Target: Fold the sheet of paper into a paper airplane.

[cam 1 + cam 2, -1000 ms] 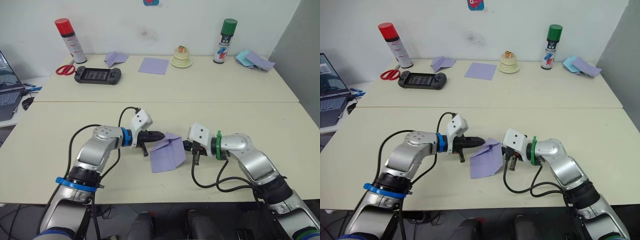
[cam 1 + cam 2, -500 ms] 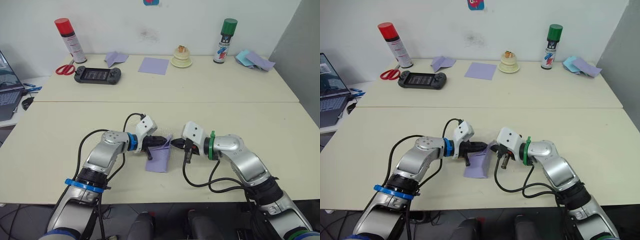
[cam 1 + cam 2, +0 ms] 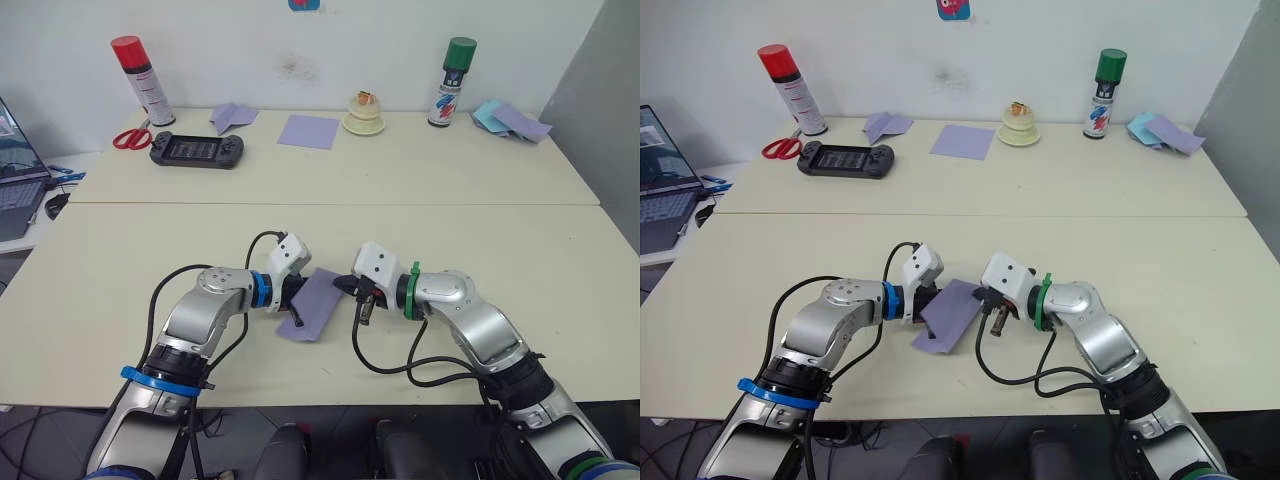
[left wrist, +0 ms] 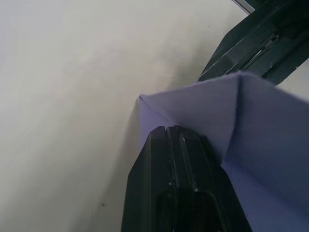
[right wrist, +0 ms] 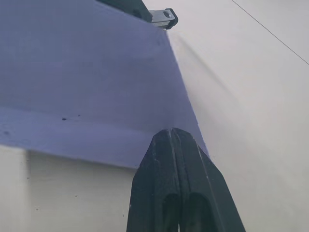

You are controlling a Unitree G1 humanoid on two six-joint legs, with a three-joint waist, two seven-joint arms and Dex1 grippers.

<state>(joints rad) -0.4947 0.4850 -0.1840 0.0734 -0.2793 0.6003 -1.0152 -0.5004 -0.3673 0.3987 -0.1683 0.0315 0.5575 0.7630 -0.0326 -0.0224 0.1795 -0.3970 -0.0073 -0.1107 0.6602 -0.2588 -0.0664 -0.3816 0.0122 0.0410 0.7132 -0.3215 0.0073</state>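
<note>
- Both grippers meet at the sheet of paper (image 3: 312, 303) near the table's (image 3: 120, 250) front edge
- Left gripper (image 4: 170, 133) is closed, pinching the edge of the tilted sheet
- Right gripper (image 5: 172, 135) is closed too, its tip steadying the opposite edge

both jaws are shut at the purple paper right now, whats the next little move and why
Probably press the raised fold flat onto the table. The sheet of paper stands tilted between the left gripper and the right gripper, both with jaws shut at its edges, and a crease shows in the left wrist view. Flattening it would set that crease before another fold.
</note>
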